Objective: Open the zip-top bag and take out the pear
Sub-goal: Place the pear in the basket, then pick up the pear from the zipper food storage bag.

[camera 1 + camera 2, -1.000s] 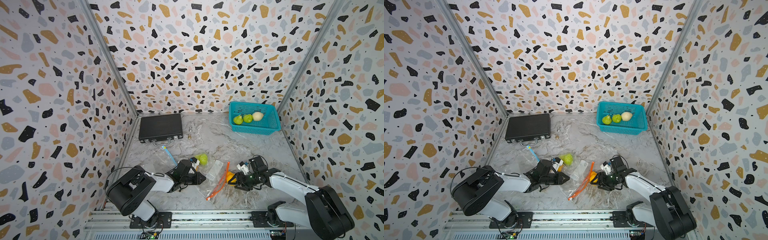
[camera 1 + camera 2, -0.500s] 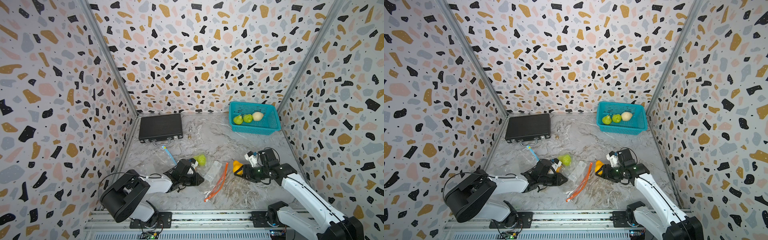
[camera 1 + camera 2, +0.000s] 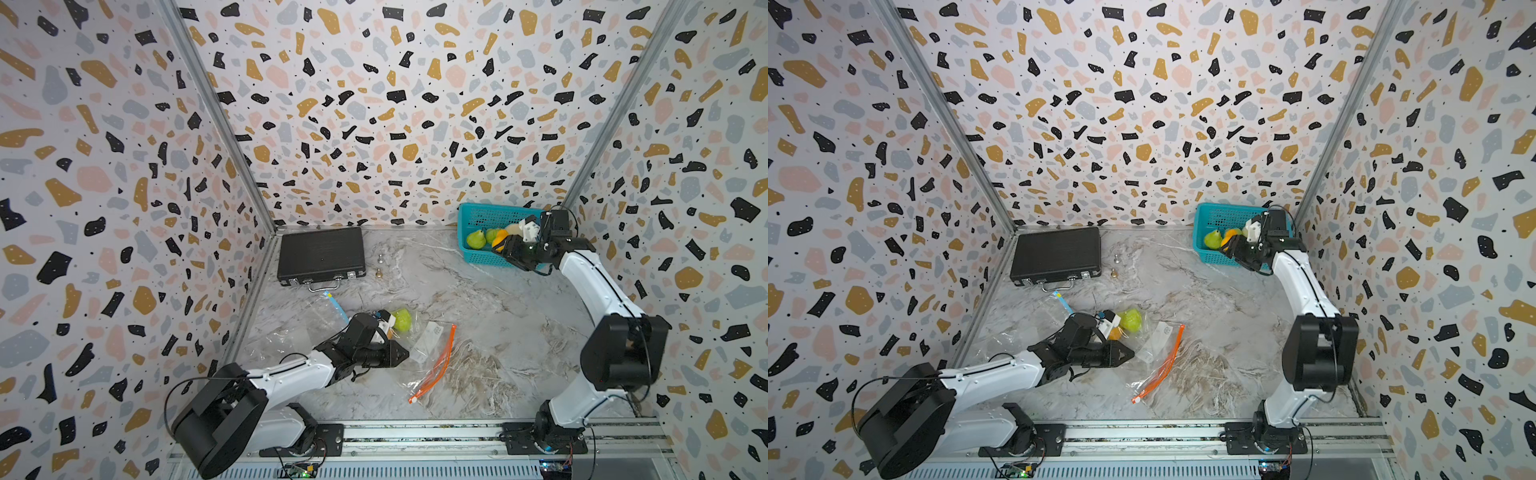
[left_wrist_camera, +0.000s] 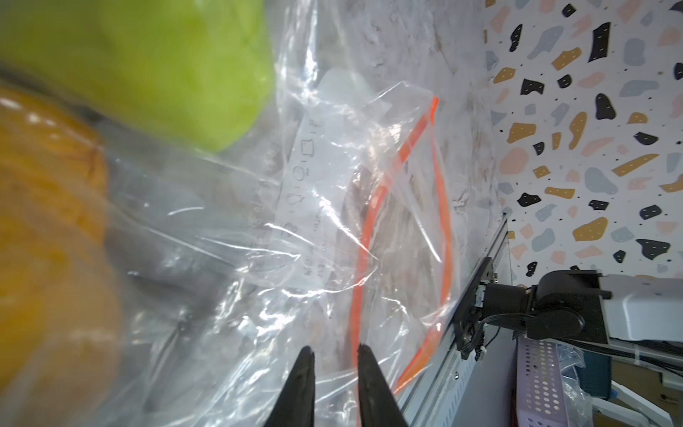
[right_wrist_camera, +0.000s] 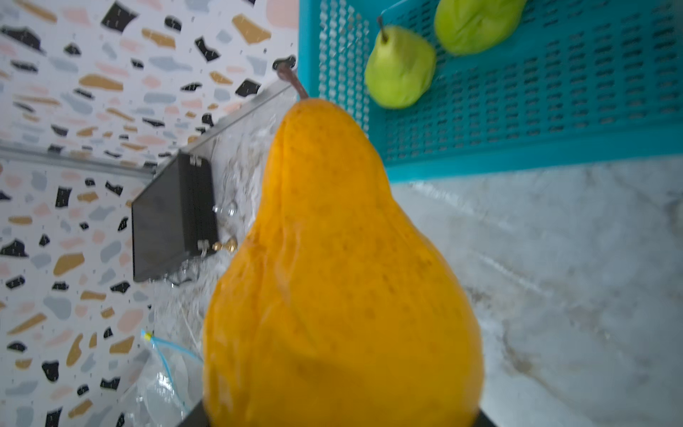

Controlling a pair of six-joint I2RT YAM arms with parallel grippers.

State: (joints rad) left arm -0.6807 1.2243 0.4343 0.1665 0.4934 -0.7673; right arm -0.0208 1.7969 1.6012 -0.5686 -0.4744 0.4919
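- Right gripper [image 3: 503, 246] is clamped on the pear [image 5: 340, 277], with dark fingers at its broad base and the stem end pointing away from the wrist.
- That pear has matte orange-yellow skin with fine dark freckles, a narrow neck swelling to a fat bottom, and a short brown stem. It hangs at the near side of the basket [image 3: 482, 259], about two o'clock on the marble tabletop [image 3: 478, 299] with the far wall as twelve.
- The rectangular basket is teal perforated plastic, and a smooth green pear [image 5: 401, 68] lies inside.
- Left gripper [image 4: 334, 373], near seven o'clock, has tapered black tips narrowly parted over clear film. Whether they touch it I cannot tell.
- The zip-top bag [image 3: 432, 353] is crinkled and transparent, lying flat at six o'clock, its orange zip strip [image 4: 369, 222] gaping in a loop.
- A black ribbed case [image 3: 322, 253] lies at ten o'clock.
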